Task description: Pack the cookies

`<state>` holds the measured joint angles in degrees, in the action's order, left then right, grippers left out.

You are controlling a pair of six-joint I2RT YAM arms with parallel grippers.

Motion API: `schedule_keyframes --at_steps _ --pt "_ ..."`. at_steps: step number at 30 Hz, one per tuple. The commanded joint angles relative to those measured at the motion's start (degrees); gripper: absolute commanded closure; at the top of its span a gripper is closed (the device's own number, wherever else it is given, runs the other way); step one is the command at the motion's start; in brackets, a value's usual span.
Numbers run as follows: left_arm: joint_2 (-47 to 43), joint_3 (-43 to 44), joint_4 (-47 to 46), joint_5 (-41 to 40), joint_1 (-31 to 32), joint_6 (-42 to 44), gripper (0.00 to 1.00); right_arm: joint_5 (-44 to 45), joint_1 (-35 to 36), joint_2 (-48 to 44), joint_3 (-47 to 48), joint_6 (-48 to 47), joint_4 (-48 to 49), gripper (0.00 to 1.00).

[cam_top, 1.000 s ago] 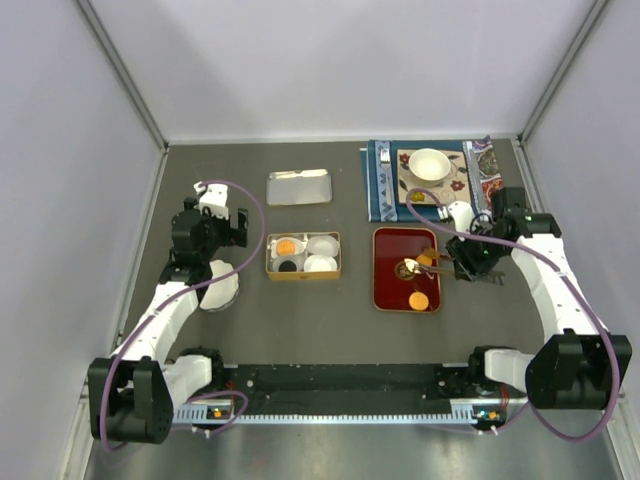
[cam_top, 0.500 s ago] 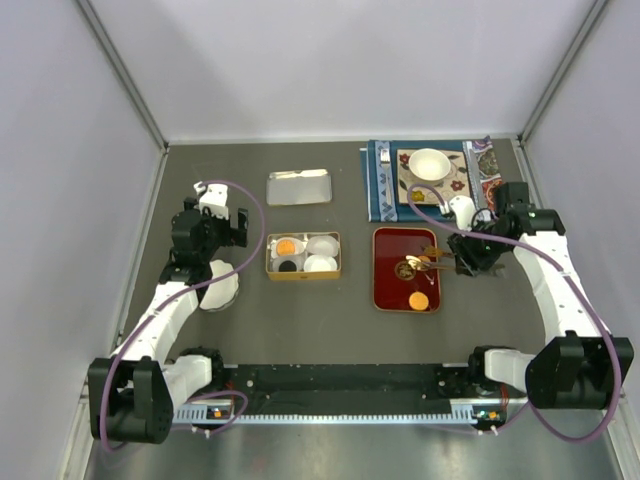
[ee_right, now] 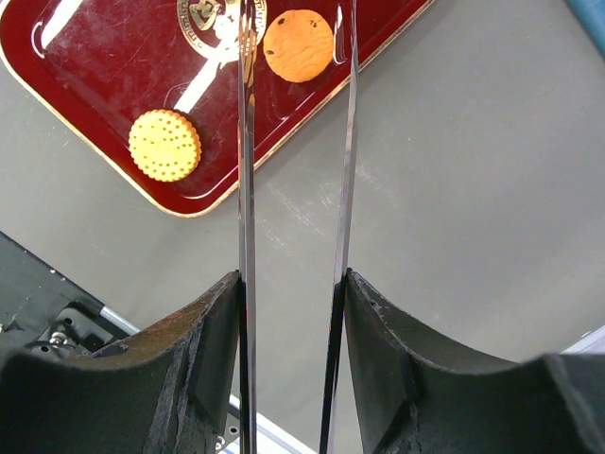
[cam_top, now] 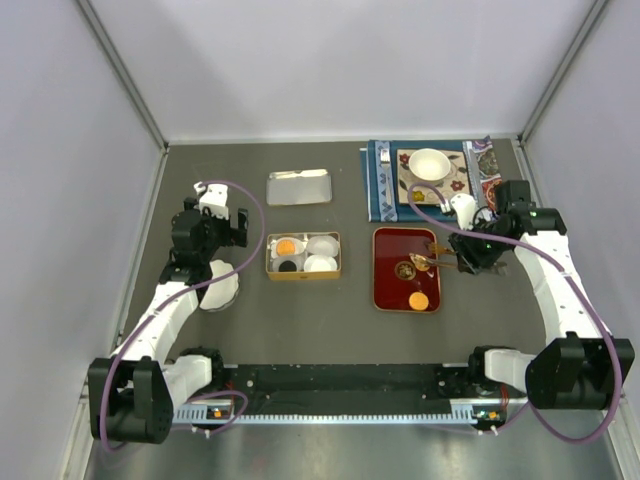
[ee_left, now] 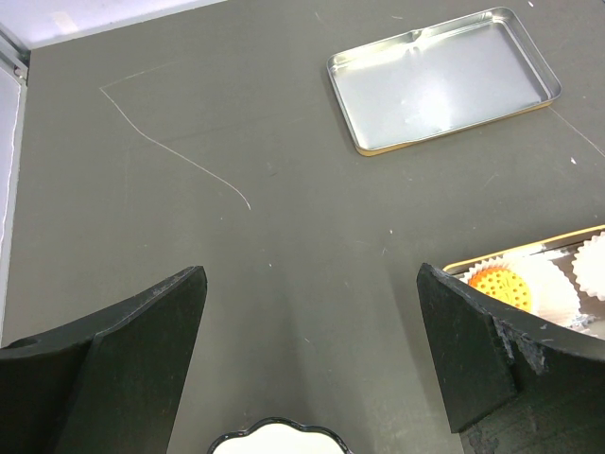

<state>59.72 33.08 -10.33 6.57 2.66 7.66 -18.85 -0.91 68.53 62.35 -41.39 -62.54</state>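
Two orange cookies lie in the red tray (cam_top: 385, 290): one near its front edge (cam_top: 419, 300) (ee_right: 164, 145), the other (ee_right: 299, 44) beside the tray's gold emblem. My right gripper (cam_top: 472, 254) (ee_right: 291, 284) is shut on metal tongs (ee_right: 248, 142). Their two blades stand apart on either side of that second cookie; the tips are cut off at the top of the right wrist view. A gold tin (cam_top: 304, 275) holds an orange cookie (cam_top: 287, 246) (ee_left: 499, 286) and a dark cookie (cam_top: 288, 265) in white paper cups. My left gripper (cam_top: 232, 228) (ee_left: 312, 350) hangs open left of the tin.
The tin's silver lid (cam_top: 298, 186) (ee_left: 440, 80) lies behind the tin. A blue patterned mat (cam_top: 380, 185) with a white bowl (cam_top: 429, 165) sits at the back right. A white scalloped dish (cam_top: 220, 287) (ee_left: 279, 443) lies under my left arm.
My right gripper has risen slightly with the tongs. The left arm has not moved.
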Motion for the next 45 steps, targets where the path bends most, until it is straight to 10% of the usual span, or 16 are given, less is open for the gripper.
schedule_keyframes --at_steps 1,45 --pt "-1.1 -0.56 -3.12 -0.15 -0.28 0.6 0.01 -0.05 -0.06 -0.59 1.2 -0.45 0.93 0.54" --pt "-0.93 -0.74 -3.65 -0.59 -0.28 0.78 0.01 -0.22 2.93 4.24 0.05 -2.38 -1.7 0.55"
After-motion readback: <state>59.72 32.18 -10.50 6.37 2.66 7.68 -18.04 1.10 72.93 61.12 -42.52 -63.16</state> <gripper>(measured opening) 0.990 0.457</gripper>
